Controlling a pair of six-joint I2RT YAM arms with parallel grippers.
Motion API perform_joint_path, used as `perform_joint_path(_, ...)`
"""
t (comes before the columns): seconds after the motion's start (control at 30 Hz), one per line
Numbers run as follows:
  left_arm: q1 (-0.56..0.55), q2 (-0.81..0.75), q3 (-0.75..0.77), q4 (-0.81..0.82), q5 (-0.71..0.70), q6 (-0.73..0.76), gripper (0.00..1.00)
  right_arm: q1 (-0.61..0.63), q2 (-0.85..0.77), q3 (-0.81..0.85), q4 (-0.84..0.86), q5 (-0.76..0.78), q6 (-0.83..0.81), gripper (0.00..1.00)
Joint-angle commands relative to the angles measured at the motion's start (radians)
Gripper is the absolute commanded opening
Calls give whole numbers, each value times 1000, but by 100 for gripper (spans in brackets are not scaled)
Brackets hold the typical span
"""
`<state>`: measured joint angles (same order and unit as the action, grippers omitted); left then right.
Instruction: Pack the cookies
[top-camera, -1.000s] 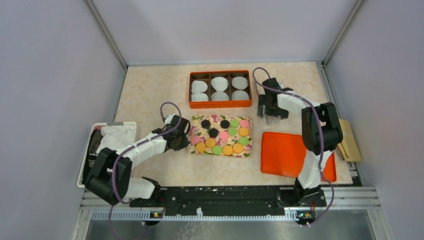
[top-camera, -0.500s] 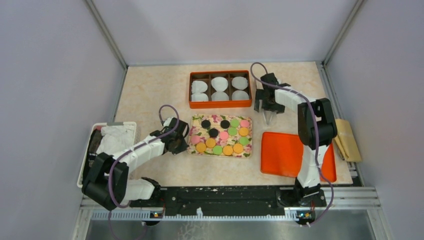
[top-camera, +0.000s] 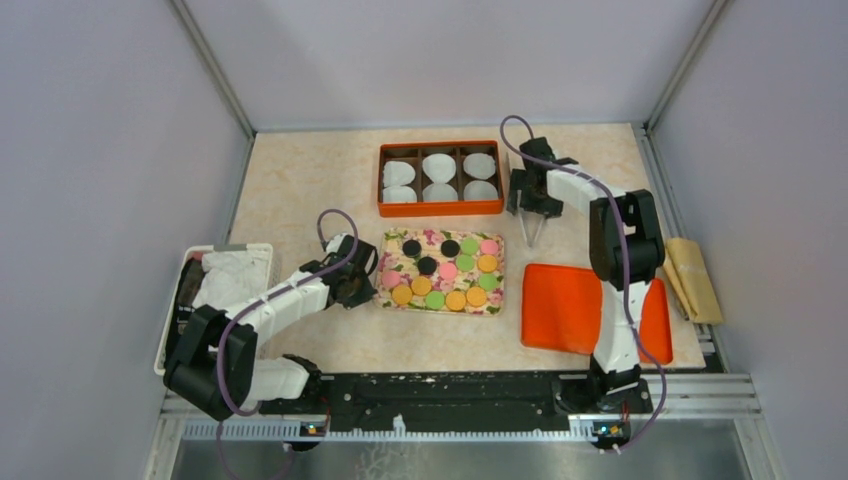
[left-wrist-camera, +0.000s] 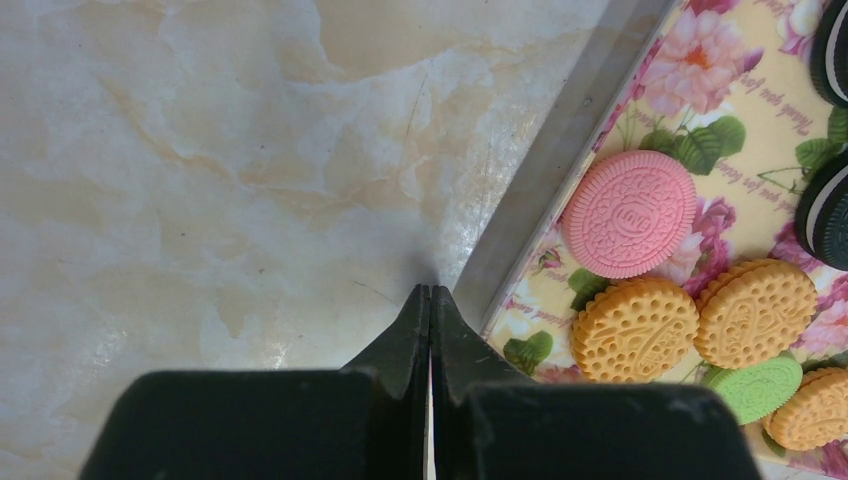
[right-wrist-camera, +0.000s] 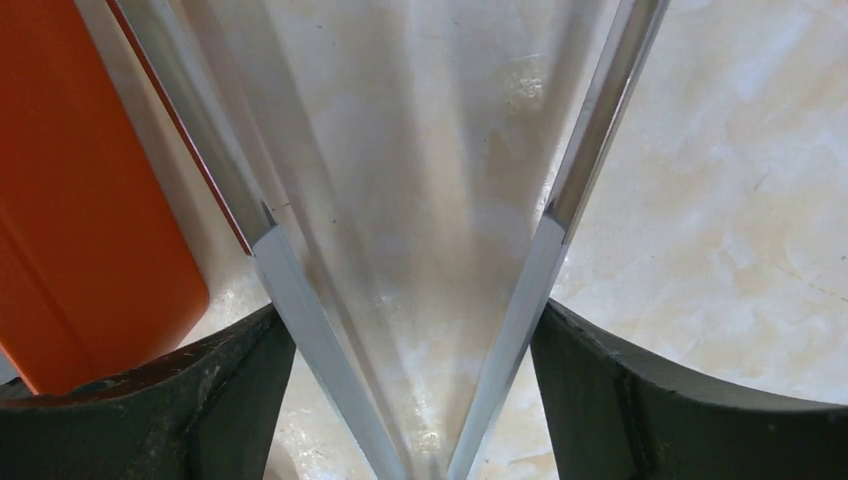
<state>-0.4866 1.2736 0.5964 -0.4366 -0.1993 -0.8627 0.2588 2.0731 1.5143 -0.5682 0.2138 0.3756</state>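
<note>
The cookies (top-camera: 445, 272), black, pink, green and orange discs, lie on a floral tray (top-camera: 385, 290) at the table's middle. My left gripper (top-camera: 368, 275) is shut and empty, resting at the tray's left edge. In the left wrist view its tips (left-wrist-camera: 430, 292) touch the table next to the tray rim (left-wrist-camera: 560, 160), near a pink cookie (left-wrist-camera: 628, 213) and an orange cookie (left-wrist-camera: 634, 328). My right gripper (top-camera: 530, 205) is open around metal tongs (top-camera: 532, 230) right of the orange box (top-camera: 440, 208). In the right wrist view the tongs (right-wrist-camera: 555, 220) spread open from between my fingers (right-wrist-camera: 410, 320).
The orange box holds several white paper cups (top-camera: 438, 165). An orange lid (top-camera: 580, 305) lies at the front right. A white basket (top-camera: 215, 260) with cloth sits at the left edge. A tan object (top-camera: 695, 280) lies at the right edge.
My right gripper has moved back and slightly left with the tongs, whose joined end points toward the near side. My left gripper has barely shifted.
</note>
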Motion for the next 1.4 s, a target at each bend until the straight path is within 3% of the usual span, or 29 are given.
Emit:
perform_joint_path(0.0,-3,-6,2,0,-17,12,0,-7,71,-36,-60,21,-3,78)
perform_joint_path(0.23,-3,4,6,9,-2,17,0,-8,-32,-105,-33,63,-8,58)
perform_joint_path(0.4,-4,-8,18,4,6,20,0,-7,-121,-117,-44,67,-20,49)
perform_joint_path(0.83,-4,-43,126,-54,-14,56,0,-7,-310,-26,-145,54,-46,53)
perform_joint_path(1.37,-3,-34,169,-53,-30,78,0,-7,-327,-24,-185,43,-56,62)
